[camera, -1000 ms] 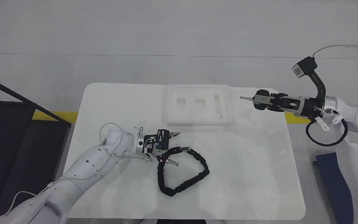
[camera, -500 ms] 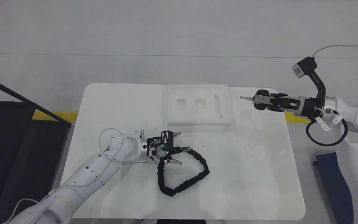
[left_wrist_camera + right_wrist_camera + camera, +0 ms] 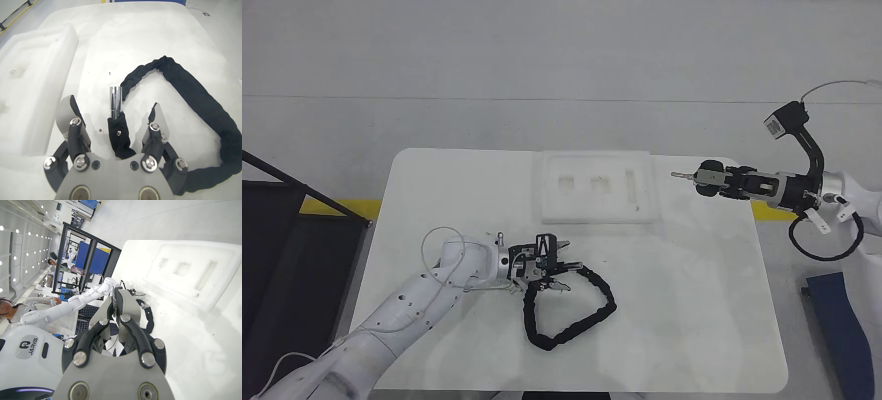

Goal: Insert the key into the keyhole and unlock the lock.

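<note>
Worktop (image 3: 692, 300). L claw (image 3: 113, 103) apart astride chrome end (image 3: 115, 98) of lock (image 3: 594, 310): stiff, so we'd grip there; sleeve (image 3: 200, 108) looks floppy. R claw (image 3: 114, 303) clamps key (image 3: 680, 176).

My left gripper (image 3: 114, 103) gapes around the lock's chrome cylinder (image 3: 115, 98), touching nothing. Its black sleeved chain (image 3: 204, 106) loops across the white table (image 3: 132, 37) near a foam tray (image 3: 37, 75).

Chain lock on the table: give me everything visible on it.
The chain lock is a long black fabric sleeve lying flat in a loose loop on the white table. One end carries a shiny chrome cylinder, pointing away from the open left gripper, whose fingers flank that end, apart from it.
</note>
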`<state>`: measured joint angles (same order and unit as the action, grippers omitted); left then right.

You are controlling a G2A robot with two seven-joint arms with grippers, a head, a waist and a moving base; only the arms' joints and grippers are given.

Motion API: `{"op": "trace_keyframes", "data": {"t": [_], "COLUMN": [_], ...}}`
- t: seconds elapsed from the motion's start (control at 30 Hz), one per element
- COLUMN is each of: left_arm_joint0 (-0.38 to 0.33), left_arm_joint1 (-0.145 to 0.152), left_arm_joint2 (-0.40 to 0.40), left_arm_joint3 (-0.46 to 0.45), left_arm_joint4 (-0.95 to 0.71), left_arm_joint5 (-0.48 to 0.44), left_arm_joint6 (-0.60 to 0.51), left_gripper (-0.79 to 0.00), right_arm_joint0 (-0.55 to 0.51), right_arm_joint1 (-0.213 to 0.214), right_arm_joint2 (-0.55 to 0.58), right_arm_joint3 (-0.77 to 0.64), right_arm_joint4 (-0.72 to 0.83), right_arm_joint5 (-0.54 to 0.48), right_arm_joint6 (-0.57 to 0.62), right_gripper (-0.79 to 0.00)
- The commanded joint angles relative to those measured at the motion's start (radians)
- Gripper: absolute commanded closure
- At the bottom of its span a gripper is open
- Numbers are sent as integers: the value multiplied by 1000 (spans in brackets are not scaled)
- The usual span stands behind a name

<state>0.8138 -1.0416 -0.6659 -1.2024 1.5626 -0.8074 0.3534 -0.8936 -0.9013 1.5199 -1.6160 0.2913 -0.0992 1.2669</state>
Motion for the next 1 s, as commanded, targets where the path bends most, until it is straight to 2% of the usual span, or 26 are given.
{"op": "trace_keyframes", "data": {"t": [0.0, 0.03, 0.13, 0.8, 0.87, 0.9, 0.93, 0.97], "left_arm_joint0": [-2, -3, -5, -13, -11, -10, -10, -10], "left_arm_joint1": [-3, -5, -10, -37, -40, -41, -42, -43], "left_arm_joint2": [2, 3, 8, 23, 22, 21, 20, 19], "left_arm_joint3": [10, 14, 24, 56, 58, 58, 58, 57], "left_arm_joint4": [5, 8, 14, 79, 80, 79, 79, 79], "left_arm_joint5": [2, 2, -1, 33, 40, 45, 46, 48], "left_arm_joint6": [11, 15, 25, 8, 5, 5, 5, 4], "left_gripper": [-570, -560, -391, -317, -219, -52, 0, 0], "right_arm_joint0": [0, 0, 0, 0, 0, 0, 0, 0], "right_arm_joint1": [0, 0, 0, 0, 0, 0, 0, 0], "right_arm_joint2": [0, 0, 0, 0, 0, 0, 0, 0], "right_arm_joint3": [0, 0, 0, 0, 0, 0, 0, 0], "right_arm_joint4": [0, 0, 0, 0, 0, 0, 0, 0], "right_arm_joint5": [0, 0, 0, 0, 0, 0, 0, 0], "right_arm_joint6": [0, 0, 0, 0, 0, 0, 0, 0], "right_gripper": [0, 0, 0, 0, 0, 0, 0, 0]}}
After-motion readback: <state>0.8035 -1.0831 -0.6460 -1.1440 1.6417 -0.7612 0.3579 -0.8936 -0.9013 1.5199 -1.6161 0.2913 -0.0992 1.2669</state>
